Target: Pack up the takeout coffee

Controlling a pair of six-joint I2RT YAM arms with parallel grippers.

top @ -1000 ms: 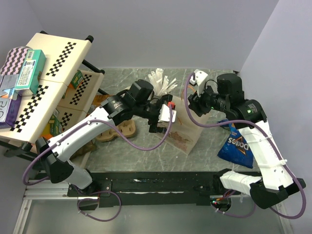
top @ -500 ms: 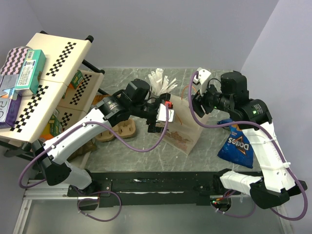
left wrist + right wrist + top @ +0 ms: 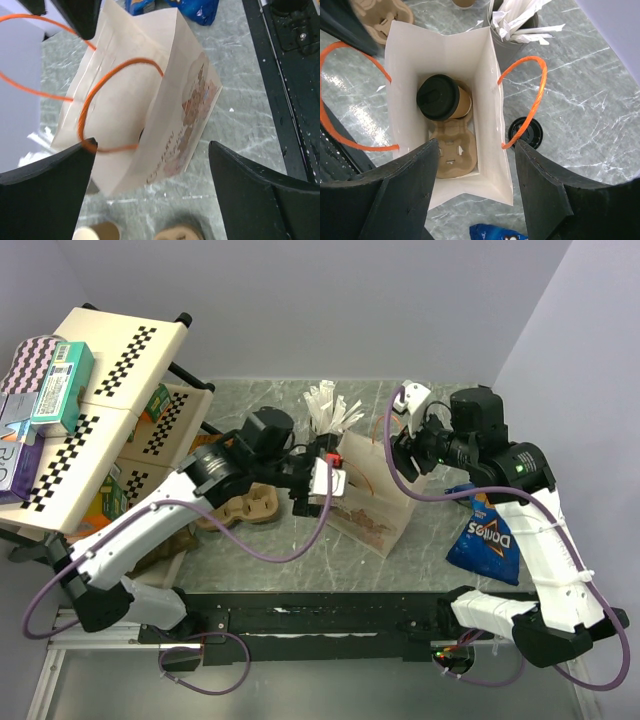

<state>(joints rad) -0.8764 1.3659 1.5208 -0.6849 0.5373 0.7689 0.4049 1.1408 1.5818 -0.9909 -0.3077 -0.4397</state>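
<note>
Hovering above bag [image 3: 445,55], right gripper [image 3: 476,150] spread, empty; left gripper [image 3: 152,150] beside bag, wide, empty; cup [image 3: 440,97] inside, apparently in carrier [image 3: 452,150].

Marble table [image 3: 400,560]: bag [image 3: 372,502], chips [image 3: 487,540], carrier [image 3: 255,505], lid [image 3: 525,132]

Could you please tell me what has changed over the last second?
The left gripper drew back leftward from the white paper bag with orange handles, jaws wide open, holding nothing. The right gripper edged slightly rightward above the bag, also empty. The bag, the grey cup of white sticks and the blue crisp packet stayed put.
</note>
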